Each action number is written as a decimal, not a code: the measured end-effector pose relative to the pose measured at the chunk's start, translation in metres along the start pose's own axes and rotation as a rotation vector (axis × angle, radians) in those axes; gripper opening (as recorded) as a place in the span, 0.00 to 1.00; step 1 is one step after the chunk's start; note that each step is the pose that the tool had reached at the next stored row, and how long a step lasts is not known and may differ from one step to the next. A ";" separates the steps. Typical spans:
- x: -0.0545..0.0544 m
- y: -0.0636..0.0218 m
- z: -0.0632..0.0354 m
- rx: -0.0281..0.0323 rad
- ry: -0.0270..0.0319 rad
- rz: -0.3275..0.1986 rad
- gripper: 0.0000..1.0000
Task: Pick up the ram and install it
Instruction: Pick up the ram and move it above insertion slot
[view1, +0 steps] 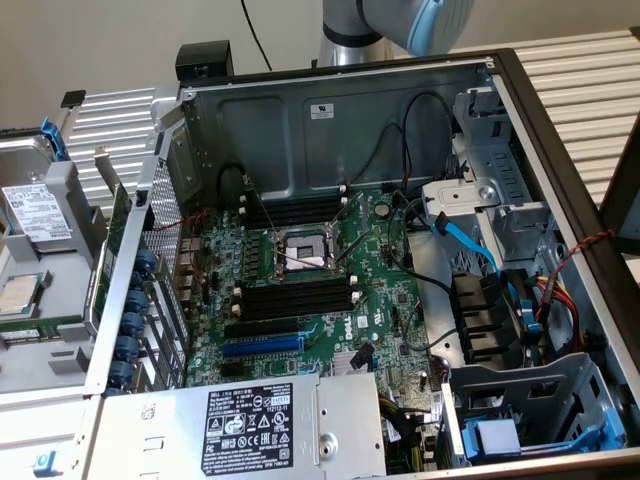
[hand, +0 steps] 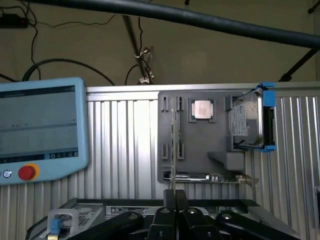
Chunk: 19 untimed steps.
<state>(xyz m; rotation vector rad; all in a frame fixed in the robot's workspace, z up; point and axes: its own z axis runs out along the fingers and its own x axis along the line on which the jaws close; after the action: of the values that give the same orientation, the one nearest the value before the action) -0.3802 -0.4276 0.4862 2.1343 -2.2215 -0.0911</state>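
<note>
The ram (view1: 40, 328) is in my gripper; another narrow green stick stands on edge in the grey parts tray (view1: 70, 200) at the exterior view's left, just in front of a loose processor (view1: 20, 295). In the wrist view the ram (hand: 173, 145) shows edge-on as a thin line in front of the tray (hand: 200, 150), held in my fingertips. My gripper (hand: 172, 200) is closed on the ram and is well away from the tray. Part of my arm (view1: 400, 25) shows above the open computer case (view1: 560, 200).
Black memory slots with white clips (view1: 295, 298) (view1: 295, 210) lie either side of the processor socket (view1: 300, 255); a blue expansion slot (view1: 262, 345) is nearer. The tray also holds a hard drive (hand: 245, 122) and a green card (hand: 200, 176). A teach pendant (hand: 40, 130) stands beside it.
</note>
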 end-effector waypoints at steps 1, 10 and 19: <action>0.000 -0.0048 -0.0013 -0.0004 -0.0003 0.000 0.13; -0.002 -0.0453 -0.0063 -0.0027 -0.0012 0.000 0.13; -0.003 -0.0859 -0.0099 -0.0056 -0.0011 0.000 0.13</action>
<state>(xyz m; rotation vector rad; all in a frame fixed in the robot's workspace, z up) -0.2937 -0.4276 0.4888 2.1321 -2.2191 -0.0984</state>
